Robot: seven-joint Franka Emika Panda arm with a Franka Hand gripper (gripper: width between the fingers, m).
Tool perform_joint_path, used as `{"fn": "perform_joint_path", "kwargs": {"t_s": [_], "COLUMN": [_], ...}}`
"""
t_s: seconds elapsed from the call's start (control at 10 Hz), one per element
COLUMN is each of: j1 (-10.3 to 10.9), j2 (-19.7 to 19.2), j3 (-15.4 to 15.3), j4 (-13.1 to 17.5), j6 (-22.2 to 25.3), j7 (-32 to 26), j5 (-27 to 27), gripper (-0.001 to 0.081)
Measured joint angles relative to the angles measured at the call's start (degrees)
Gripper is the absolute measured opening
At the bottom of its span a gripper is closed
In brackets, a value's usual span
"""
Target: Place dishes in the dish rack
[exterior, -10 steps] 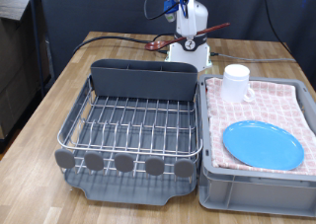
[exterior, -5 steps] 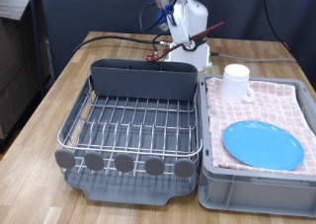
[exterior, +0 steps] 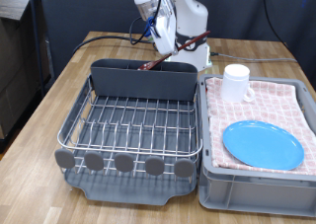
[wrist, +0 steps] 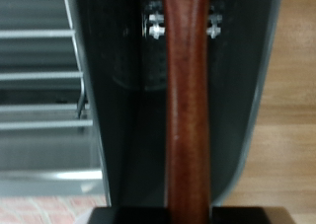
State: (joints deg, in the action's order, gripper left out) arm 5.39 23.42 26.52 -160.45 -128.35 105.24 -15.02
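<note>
White robot gripper at 12 o'clock, jaws apparently clamped on reddish-brown wooden spoon, over the silver wire dish rack's tall grey back compartment.

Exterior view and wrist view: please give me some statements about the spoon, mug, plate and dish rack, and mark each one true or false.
1. The gripper holds the wooden spoon above the tall back compartment of the dish rack. True.
2. The white mug stands inside the dish rack. False: it stands on the checked cloth in the grey crate.
3. The light-blue plate lies flat on the cloth, nearer the exterior view's bottom than the mug. True.
4. The plate is slotted upright in the wire grid. False: the wire grid holds no dishes.
</note>
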Motion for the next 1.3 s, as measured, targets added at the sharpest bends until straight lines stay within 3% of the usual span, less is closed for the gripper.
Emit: {"fn": "perform_joint_path", "kwargs": {"t_s": [0.5,0.7,0.8,1.0,1.3], "j1": [0.0,-0.1,-0.3,-0.4,-0.9], "j2": [-4.8,-4.9,-4.9,-4.9,-4.4], "j3": [1.4,0.4,-0.5,-2.7,-8.0], "j4": [0.2,0.2,0.3,0.5,1.4], "j6": [-5.7,-6.0,-6.1,-6.4,-6.8], "j7": [-0.9,0.9,2.6,7.0,16.7], "j5": [0.2,1.1,2.4,5.4,11.9], "gripper": [0.0096,0.041,0.041,0.0722,0.079]}}
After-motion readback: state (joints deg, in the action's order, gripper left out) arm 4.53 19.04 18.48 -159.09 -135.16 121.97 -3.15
